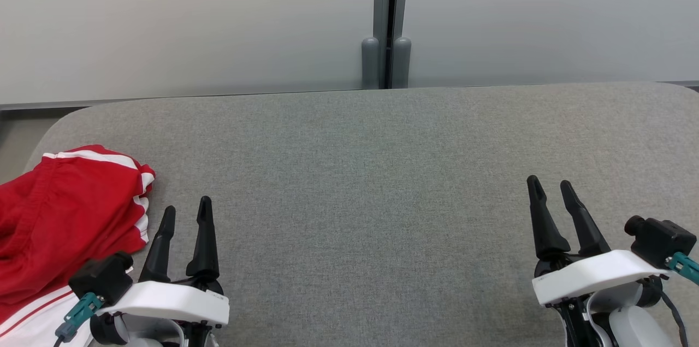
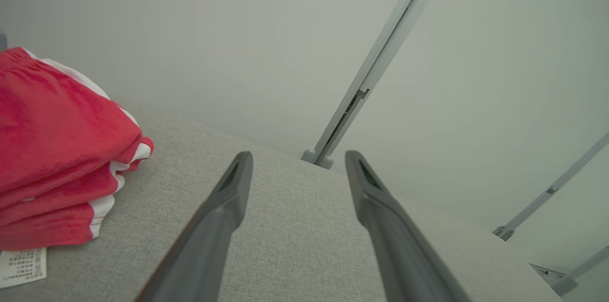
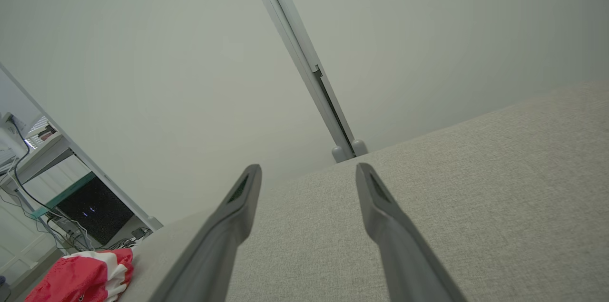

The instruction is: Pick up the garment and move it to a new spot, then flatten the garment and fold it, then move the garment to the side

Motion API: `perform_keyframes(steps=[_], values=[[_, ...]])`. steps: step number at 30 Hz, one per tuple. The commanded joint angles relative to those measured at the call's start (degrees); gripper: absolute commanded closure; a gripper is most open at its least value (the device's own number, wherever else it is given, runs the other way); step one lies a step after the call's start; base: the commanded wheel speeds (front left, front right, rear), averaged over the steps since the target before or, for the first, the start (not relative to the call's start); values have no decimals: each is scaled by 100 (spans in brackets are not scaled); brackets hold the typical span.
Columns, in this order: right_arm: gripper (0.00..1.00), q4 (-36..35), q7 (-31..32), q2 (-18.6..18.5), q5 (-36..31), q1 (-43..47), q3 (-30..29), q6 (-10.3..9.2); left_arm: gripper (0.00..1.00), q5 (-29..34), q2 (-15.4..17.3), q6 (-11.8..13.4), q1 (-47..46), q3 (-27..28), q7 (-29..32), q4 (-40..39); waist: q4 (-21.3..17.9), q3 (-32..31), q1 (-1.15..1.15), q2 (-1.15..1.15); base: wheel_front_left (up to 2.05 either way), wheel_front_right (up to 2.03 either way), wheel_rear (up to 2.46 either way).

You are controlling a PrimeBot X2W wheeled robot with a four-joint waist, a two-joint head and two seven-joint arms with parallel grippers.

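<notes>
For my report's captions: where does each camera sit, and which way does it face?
Head view: on the head, facing forward and down at the grey fabric tabletop; left gripper and right gripper, both open, show.
Left wrist view: on the left wrist, facing along its dark fingers towards the pale wall.
Right wrist view: likewise on the right wrist, along its fingers.
Shared: the red white-striped garment, left in all.

Red garment (image 1: 60,216) with white side stripes. Lies folded in stacked, slightly rumpled layers at the near left corner of the grey fabric surface (image 1: 382,199), white care label (image 2: 21,266) sticking out below.
</notes>
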Motion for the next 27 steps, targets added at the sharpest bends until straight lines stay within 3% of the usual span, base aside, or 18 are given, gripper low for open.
perform_keyframes(steps=[1,27], values=[[0,-64,-62,-64,-135,-90,27,9,0,149,38,16,-110,-18,-46,-69,4,4,0,0,0,0,0],[0,130,-379,-167,-1152,-152,342,12,0,1255,48,84,-88,-213,-370,-110,35,2,0,0,0,0,0]])
